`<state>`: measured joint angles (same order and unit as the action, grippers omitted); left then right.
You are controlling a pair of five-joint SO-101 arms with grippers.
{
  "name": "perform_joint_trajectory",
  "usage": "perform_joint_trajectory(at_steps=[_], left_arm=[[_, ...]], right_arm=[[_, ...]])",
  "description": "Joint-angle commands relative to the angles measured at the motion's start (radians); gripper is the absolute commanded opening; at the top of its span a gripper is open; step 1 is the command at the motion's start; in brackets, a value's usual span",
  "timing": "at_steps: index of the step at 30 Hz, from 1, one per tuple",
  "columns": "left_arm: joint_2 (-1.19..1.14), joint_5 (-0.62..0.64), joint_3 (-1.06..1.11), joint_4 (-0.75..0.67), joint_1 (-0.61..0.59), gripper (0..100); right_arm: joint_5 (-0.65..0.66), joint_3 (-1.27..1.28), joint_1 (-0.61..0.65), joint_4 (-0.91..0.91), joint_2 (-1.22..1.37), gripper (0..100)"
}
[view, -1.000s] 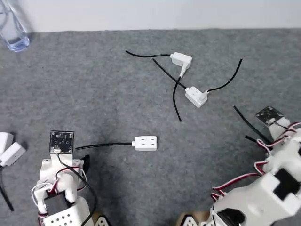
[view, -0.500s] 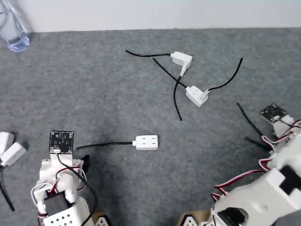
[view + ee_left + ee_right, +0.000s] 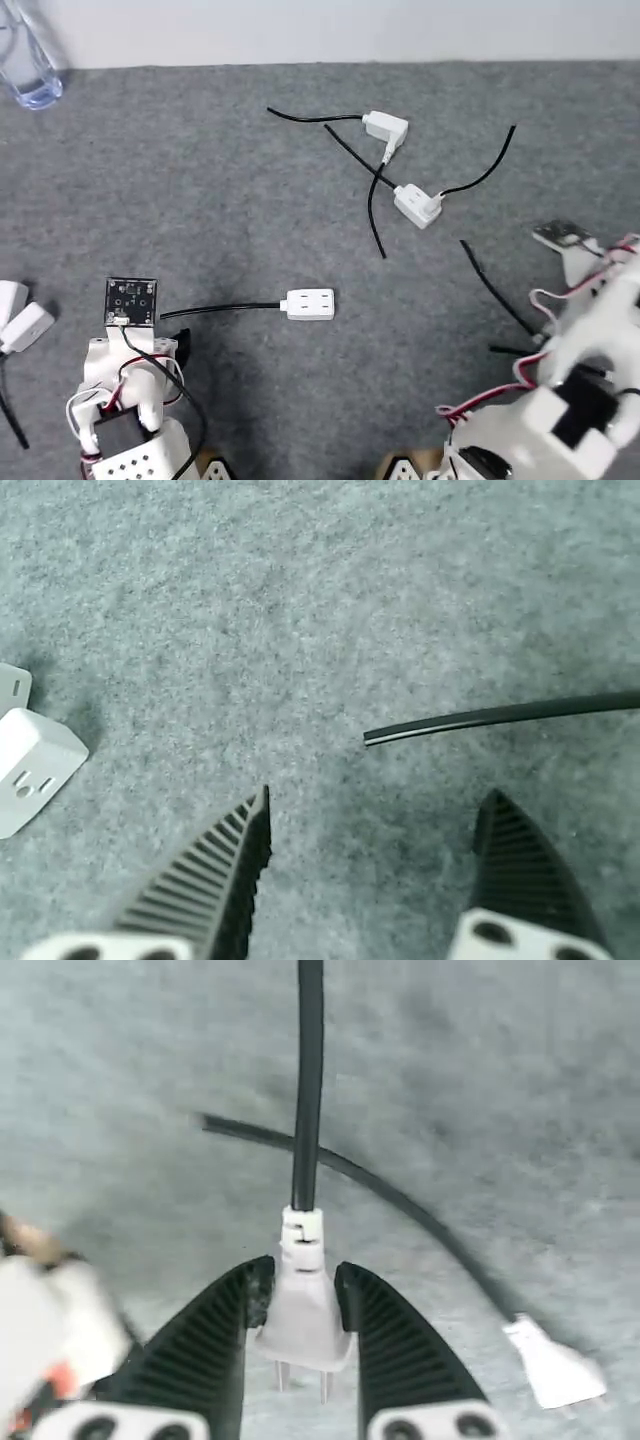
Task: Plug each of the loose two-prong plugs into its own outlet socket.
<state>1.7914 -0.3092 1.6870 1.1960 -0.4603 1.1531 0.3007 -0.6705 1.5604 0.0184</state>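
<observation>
Your right gripper has its jaws clenched on a white two-prong plug, one finger on each side of its body. The prongs point back toward the wrist and the plug's black cord runs straight out ahead over the grey carpet. Beneath it a second black lead crosses the carpet and ends in a loose white plug lying flat. Your left gripper hangs with its jaws spread wide and nothing between them. Just ahead of it lies the free end of a black cable, and off to one side sit two white socket cubes. In the high view that cable leads to a white socket strip near the table's middle. Farther back lie a far socket block and a near socket block, their black cords crossing; you cannot tell whether the plugs at them are seated. A clear bottle stands at the back corner.
</observation>
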Motion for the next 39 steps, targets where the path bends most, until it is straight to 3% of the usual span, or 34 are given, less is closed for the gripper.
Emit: perform_joint_trajectory(at_steps=[1,8,16,21,29,35,39], left_arm=[[0.006,0.011,-0.005,-0.003,0.008,31],[0.006,0.011,-0.005,-0.003,0.008,31],[0.006,0.011,-0.005,-0.003,0.006,31],[0.006,0.011,-0.005,-0.003,0.006,31],[0.006,0.011,-0.005,-0.003,0.006,31],[0.006,0.011,-0.005,-0.003,0.006,31],[0.006,0.011,-0.005,-0.003,0.006,31]], right_arm=[[-0.201,-0.028,0.113,0.071,-0.094,1.4],[-0.697,-0.028,0.283,0.077,-0.137,2.6],[-1.323,-0.026,0.45,0.079,-0.117,17.8],[-1.536,-0.026,0.544,0.051,-0.087,24.7],[-1.536,-0.031,0.615,0.071,-0.008,25.6],[-1.188,-0.072,0.605,0.226,0.05,25.6],[-0.953,-0.057,0.564,0.237,0.096,25.2]])
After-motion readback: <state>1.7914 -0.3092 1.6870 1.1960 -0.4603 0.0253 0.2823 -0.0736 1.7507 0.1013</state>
